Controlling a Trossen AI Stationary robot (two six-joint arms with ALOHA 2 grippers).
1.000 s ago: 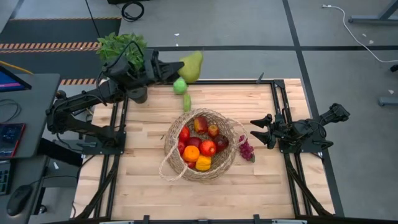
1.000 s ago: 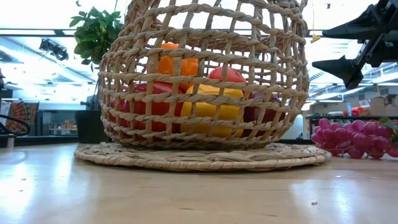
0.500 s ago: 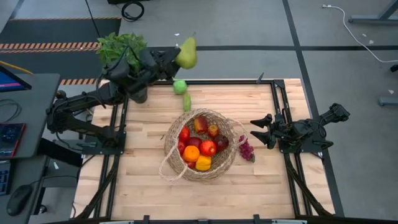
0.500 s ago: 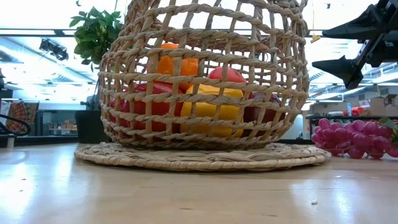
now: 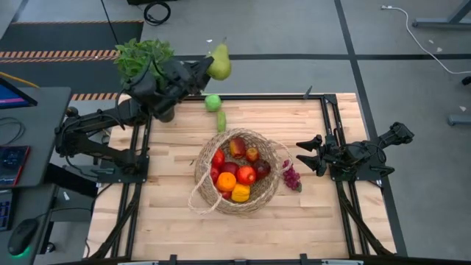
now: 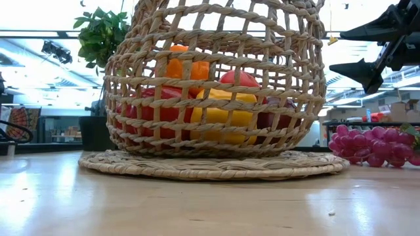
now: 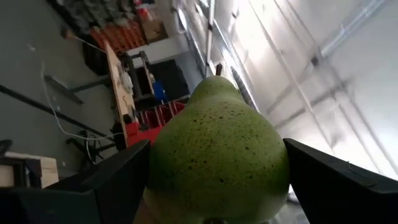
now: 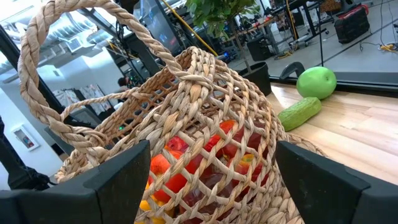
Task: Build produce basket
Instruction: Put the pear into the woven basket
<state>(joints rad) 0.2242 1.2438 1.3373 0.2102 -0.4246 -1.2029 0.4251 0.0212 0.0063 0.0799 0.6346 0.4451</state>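
Gripping a green pear (image 5: 220,63) between its two fingers, the left gripper (image 5: 208,68) hangs off the far left corner of the table (image 5: 324,221), close to the leafy potted plant (image 5: 142,57); the left wrist view shows the pear (image 7: 217,162) filling the space between the dark fingers. Just inside that far edge lie a green apple (image 5: 213,102) and a small cucumber (image 5: 221,121), close together on the wood. Nearer the middle sits the basket (image 5: 254,202), a round woven bowl holding red, orange and yellow produce (image 5: 234,177). A bunch of purple grapes (image 5: 291,177) rests on the table just beside the basket's right rim. Beyond it the right gripper (image 5: 302,155) waits above the right side with its fingers spread and nothing between them
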